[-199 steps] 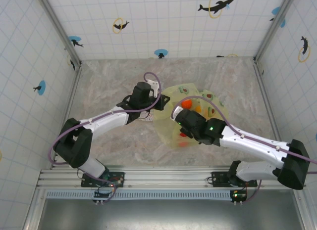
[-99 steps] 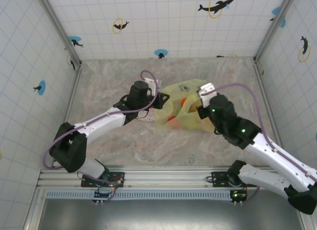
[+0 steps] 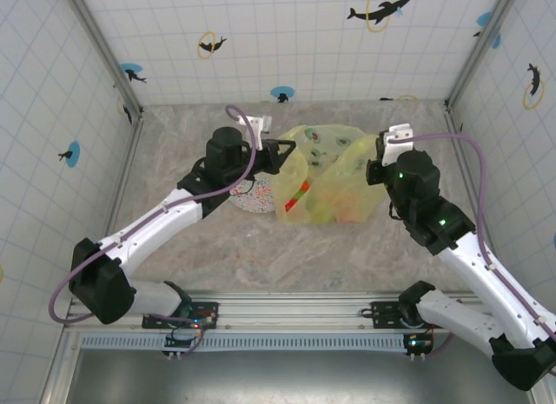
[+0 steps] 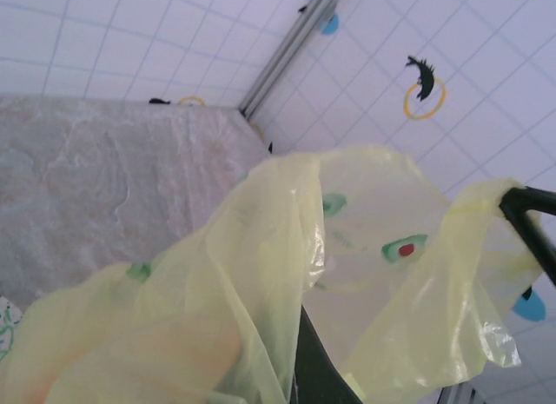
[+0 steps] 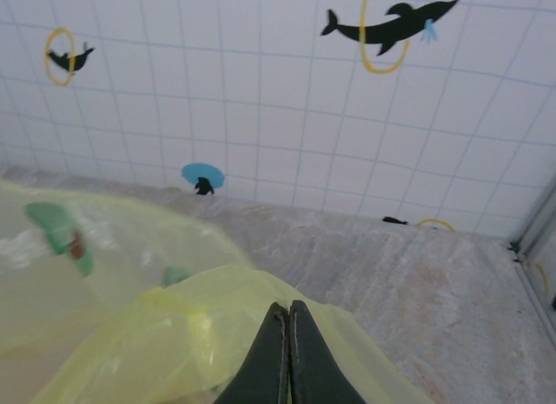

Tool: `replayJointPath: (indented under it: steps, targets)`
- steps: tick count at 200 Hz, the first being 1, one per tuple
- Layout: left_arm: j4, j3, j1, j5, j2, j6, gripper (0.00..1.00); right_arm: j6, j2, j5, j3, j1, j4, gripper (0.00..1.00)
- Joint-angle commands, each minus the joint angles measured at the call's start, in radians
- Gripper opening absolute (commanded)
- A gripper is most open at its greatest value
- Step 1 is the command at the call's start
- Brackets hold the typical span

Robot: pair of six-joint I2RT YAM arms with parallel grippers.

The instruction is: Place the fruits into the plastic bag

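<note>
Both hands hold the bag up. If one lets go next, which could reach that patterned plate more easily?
Probably left: the left hand grips the bag close by the plate; the right hand pinches the bag's far side.

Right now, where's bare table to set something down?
Bare: the table strip from the plastic bag to the near edge, and the back-left corner beyond the patterned plate. Crowded: back centre, around bag and plate.

The plastic bag hangs across the middle of the desk, pinched between the left hand and right hand, barring the centre. The plate lies beside it. The near strip and far-left corner lie open. Tiled walls close three sides.
</note>
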State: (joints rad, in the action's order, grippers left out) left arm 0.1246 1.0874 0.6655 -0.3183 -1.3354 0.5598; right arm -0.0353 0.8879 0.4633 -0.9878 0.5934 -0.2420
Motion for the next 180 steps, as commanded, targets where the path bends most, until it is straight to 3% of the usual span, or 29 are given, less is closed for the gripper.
replayJointPath:
  steps: [1,60,131,180]
  targets:
    - [0.021,0.017,-0.015,0.044,0.038,0.070,0.00,-0.059,0.017,-0.034,-0.039,-0.062,-0.010,0.00]
    - [-0.023,0.022,-0.016,0.069,-0.042,0.133,0.00,-0.120,0.056,-0.128,-0.040,-0.227,-0.053,0.00]
    - [0.061,0.036,-0.017,-0.134,-0.102,0.214,0.00,-0.207,0.069,-0.333,-0.047,-0.518,-0.057,0.00]
    - [0.117,0.034,-0.017,-0.191,-0.120,0.269,0.00,-0.273,0.112,-0.440,-0.078,-0.615,-0.018,0.00]
